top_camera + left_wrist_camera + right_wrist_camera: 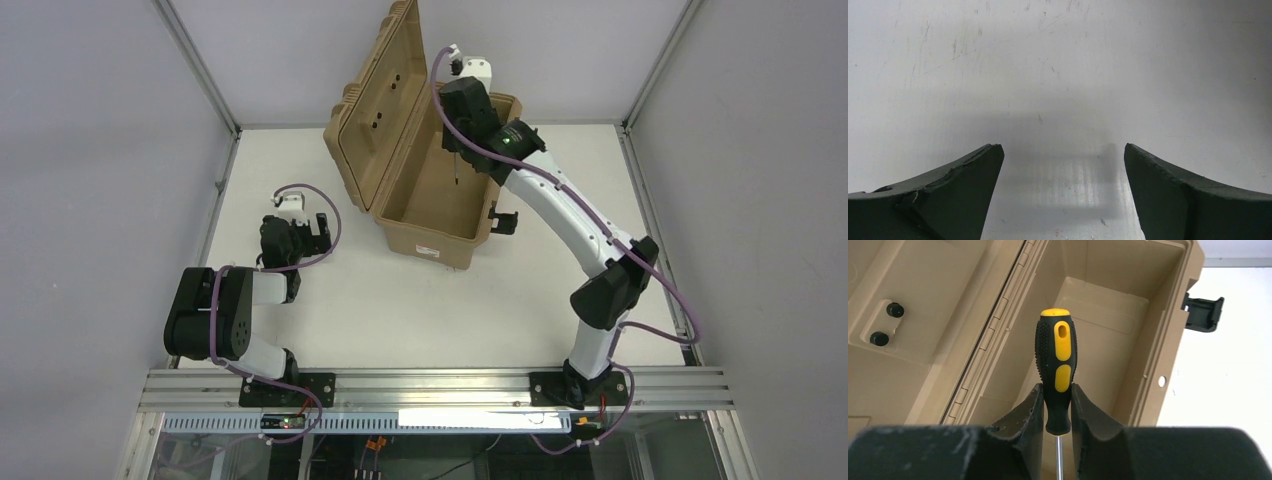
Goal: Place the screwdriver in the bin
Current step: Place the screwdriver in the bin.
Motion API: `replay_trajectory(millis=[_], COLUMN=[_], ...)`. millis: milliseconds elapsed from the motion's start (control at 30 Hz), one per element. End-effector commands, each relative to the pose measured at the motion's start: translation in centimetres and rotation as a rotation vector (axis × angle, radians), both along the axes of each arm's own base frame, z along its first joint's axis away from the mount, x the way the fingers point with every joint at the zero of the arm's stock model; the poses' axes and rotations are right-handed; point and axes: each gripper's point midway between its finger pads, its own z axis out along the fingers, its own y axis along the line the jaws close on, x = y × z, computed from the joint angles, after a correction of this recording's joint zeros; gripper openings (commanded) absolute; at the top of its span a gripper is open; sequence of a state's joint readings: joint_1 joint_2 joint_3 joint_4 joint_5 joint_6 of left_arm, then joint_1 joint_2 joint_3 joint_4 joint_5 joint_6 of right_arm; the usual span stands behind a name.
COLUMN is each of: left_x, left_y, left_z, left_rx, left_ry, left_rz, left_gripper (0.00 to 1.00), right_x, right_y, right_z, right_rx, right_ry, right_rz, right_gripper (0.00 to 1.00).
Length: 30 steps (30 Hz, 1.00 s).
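So the right gripper (1056,392) is clamped tight on the screwdriver (1057,352), low on its rubbery handle, hanging above the open bin (1175,330) toward 12 o'clock on the table (400,320) (light, stiff tool, grippy there, so it shouldn't slip).

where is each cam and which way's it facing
top: above and behind, looking down on table, open bin, left arm, right arm.
left wrist: rides left arm, faces table; open left tool shows.
right wrist: rides right arm, faces into bin; right tool shut on screwdriver.
shared: top and right wrist both show the bin.
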<state>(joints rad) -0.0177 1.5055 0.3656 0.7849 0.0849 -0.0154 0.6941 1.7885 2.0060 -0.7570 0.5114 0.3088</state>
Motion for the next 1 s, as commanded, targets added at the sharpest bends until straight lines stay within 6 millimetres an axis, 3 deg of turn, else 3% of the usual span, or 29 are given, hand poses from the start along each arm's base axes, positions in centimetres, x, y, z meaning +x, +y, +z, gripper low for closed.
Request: replay_trajectory(millis=[0,300,733,967], left_x=[0.6,0.6,0.6,0.6], left_y=[0.2,0.2,0.2,0.2], left_z=[1.1,1.2,1.1,1.1], left_rx=[-0.012,-0.012,-0.012,-0.012], left_ry=[-0.043,-0.044,-0.043,-0.043], left_rz=[0.003,0.003,0.002,0.003], left_gripper=[0.99,0.99,0.99,0.99], right_x=[1.6,3.7,6.2,6.1], right_y=[1.1,2.3,3.0,3.0], right_z=[2.3,-3.1,-16.6,-22.4], right_rx=[0.066,-0.009,-0.094,-0.115], right_ry=[-0.088,-0.036,0.115,0.199], right_rz=[-0.037,-0.049,-0.071,-0.076], right_gripper=[0.0,0.0,0.0,0.0])
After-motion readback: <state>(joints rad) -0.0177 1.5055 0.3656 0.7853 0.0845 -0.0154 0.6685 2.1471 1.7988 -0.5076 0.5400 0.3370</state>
